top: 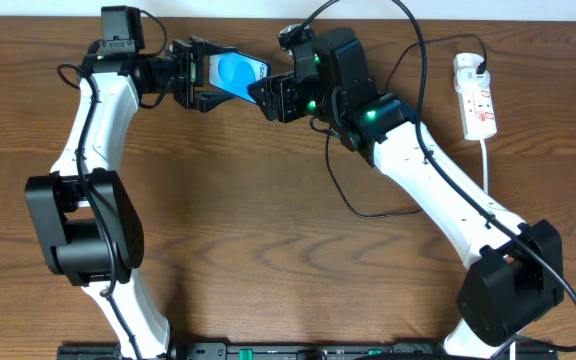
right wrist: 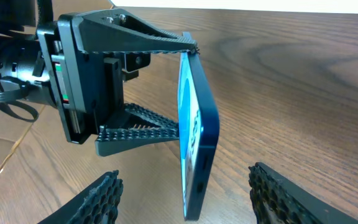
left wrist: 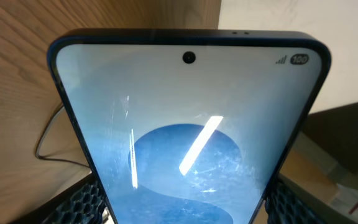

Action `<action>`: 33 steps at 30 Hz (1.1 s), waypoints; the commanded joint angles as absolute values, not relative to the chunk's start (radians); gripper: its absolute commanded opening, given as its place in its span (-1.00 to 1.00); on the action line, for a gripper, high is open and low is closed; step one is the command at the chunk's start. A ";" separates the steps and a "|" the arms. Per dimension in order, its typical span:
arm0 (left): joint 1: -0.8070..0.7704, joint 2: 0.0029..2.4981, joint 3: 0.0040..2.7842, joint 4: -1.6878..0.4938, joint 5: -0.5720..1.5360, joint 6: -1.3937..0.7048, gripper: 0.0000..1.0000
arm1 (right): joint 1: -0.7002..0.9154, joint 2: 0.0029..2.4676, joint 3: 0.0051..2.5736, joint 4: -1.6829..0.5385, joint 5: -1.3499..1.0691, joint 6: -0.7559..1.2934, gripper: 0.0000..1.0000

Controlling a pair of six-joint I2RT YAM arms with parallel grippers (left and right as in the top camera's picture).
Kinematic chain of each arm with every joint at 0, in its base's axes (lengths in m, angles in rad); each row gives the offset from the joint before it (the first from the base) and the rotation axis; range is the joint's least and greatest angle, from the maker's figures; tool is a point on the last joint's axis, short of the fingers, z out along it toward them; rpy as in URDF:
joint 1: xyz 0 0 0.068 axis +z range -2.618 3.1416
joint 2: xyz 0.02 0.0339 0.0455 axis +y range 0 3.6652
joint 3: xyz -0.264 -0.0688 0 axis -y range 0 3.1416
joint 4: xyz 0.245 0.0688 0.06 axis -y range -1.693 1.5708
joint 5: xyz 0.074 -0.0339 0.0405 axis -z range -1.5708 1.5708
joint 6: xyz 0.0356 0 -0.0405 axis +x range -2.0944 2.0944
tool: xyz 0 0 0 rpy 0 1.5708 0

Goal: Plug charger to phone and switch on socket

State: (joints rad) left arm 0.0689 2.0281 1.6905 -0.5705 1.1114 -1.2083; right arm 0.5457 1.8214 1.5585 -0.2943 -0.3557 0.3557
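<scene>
**Phone** [top: 238, 72]. Held clear of the table [top: 268, 260] by the left gripper [top: 213, 80], whose jaws were set wide and clamped across it. Screen lit blue. Its long axis ran out from the left gripper toward the right gripper [top: 273, 98]. The free end, opposite the front-camera hole [left wrist: 189, 58], lay just ahead of the right gripper's fingers [right wrist: 104, 196].

**Right gripper.** Spread wide, with nothing seen in its grasp. The phone stood edge-on in line with the gap, close but apart.

**Charger** [top: 360, 213]. Thin black cable looped on the table behind the right gripper, beside the right arm [top: 438, 190]. Connector tip not made out.

**Socket** [top: 476, 95]. Well behind the right gripper and far from the left, so the right arm was nearer.

**Note.** The coming move likely turned on bringing the tip to the phone's port end, but which end carried the port could not be told. With the two grippers nose to nose, there was little room between them.
</scene>
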 commanded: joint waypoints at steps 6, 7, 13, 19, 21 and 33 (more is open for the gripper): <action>0.043 2.022 1.713 -0.539 1.205 -1.214 -0.85 | 0.551 1.819 1.584 -0.300 -0.316 0.343 0.30; 0.039 2.022 1.713 -0.535 1.205 -1.214 -0.85 | 0.551 1.819 1.584 -0.300 -0.316 0.343 0.29; 0.025 2.022 1.713 -0.535 1.205 -1.214 -0.86 | 0.551 1.819 1.584 -0.299 -0.316 0.336 0.29; 0.022 2.022 1.713 -0.532 1.217 -1.213 -0.86 | 0.551 1.833 1.584 -0.293 -0.296 0.336 0.28; 0.016 2.022 1.713 -0.527 1.216 -1.213 -0.86 | 0.552 1.844 1.584 -0.287 -0.297 0.336 0.27; 0.009 2.022 1.713 -0.513 1.224 -1.214 -0.84 | 0.552 1.852 1.584 -0.272 -0.294 0.335 0.15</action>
